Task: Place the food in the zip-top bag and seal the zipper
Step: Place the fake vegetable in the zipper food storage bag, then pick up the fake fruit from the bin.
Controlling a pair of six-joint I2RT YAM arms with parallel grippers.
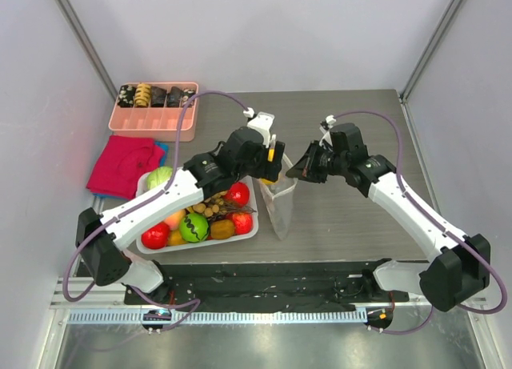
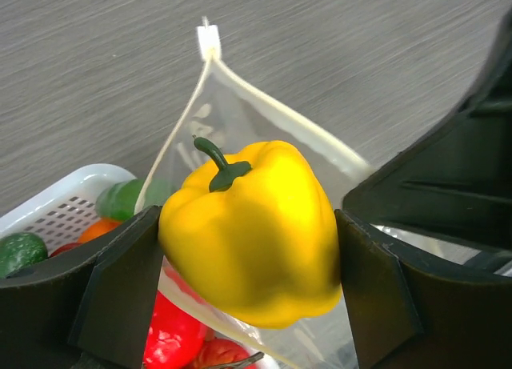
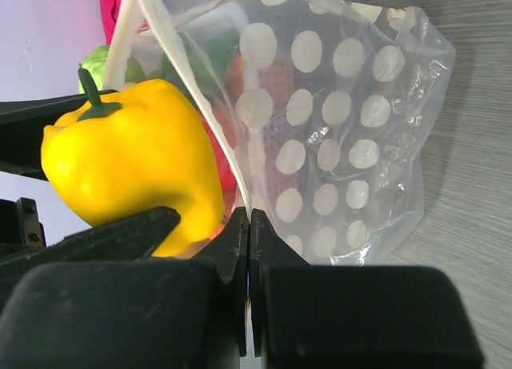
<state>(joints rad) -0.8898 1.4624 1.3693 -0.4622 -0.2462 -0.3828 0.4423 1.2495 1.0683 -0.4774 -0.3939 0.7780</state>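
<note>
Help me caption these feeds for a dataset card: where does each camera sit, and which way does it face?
Top external: above and behind, looking down at the table; left arm, right arm and bases show.
Left wrist: looks along its fingers at the yellow pepper they hold over the zip-top bag.
Right wrist: looks along its shut fingers pinching the bag's edge.
Shared: both wrist views show pepper and bag.

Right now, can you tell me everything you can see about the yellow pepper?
The yellow pepper is a glossy toy, smooth like plastic, with rounded lobes and a curved dark green stem on top. The left arm's jaws squeeze it on two opposite sides and hold it in the air, stem up and a little tilted, at the open mouth of the dotted clear bag. Only the jaws clearly touch it; whether it brushes the bag's rim I cannot tell.
</note>
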